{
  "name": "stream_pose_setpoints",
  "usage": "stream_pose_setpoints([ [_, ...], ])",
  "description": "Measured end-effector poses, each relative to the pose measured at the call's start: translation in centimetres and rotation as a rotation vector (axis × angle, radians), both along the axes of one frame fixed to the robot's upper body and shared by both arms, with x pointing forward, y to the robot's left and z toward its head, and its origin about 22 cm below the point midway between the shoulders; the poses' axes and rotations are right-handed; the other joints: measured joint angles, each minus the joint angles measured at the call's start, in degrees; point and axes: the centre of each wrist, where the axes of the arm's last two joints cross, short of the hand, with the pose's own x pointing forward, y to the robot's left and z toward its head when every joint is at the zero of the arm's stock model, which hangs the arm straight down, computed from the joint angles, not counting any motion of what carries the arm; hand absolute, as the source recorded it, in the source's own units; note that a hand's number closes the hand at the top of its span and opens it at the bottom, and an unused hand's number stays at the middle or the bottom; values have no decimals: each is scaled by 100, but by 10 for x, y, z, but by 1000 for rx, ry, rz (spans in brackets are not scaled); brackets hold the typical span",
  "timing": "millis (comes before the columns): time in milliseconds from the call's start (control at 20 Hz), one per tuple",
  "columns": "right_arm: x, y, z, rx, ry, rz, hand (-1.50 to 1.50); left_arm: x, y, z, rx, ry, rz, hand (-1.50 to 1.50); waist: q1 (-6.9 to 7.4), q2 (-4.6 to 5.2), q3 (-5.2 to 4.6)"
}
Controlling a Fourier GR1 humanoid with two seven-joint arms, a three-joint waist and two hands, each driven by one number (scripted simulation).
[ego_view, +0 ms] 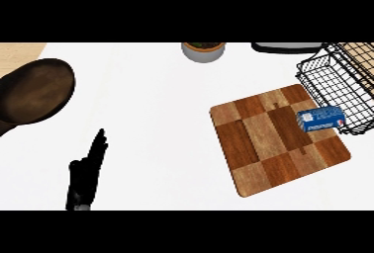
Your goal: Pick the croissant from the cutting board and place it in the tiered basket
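No croissant shows on the checkered cutting board (277, 141), only a blue carton (321, 119) just beside the wire tiered basket (337, 89), and with the left hand (87, 170) resting straight-fingered and the right out of view, locating the croissant should come first.

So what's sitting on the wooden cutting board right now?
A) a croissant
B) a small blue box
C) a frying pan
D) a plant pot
B: a small blue box lies at the cutting board's right edge, next to the wire basket; no croissant shows.
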Motion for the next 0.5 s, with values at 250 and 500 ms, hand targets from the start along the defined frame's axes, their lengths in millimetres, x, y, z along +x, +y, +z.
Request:
stream_pose_setpoints([
  [250,31,-17,-17,32,33,24,150,3,2,-2,0,1,3,0,-10,1,1],
  [500,57,-35,-40,43,72,47,150,2,4,-2,7,0,0,0,1,4,3],
])
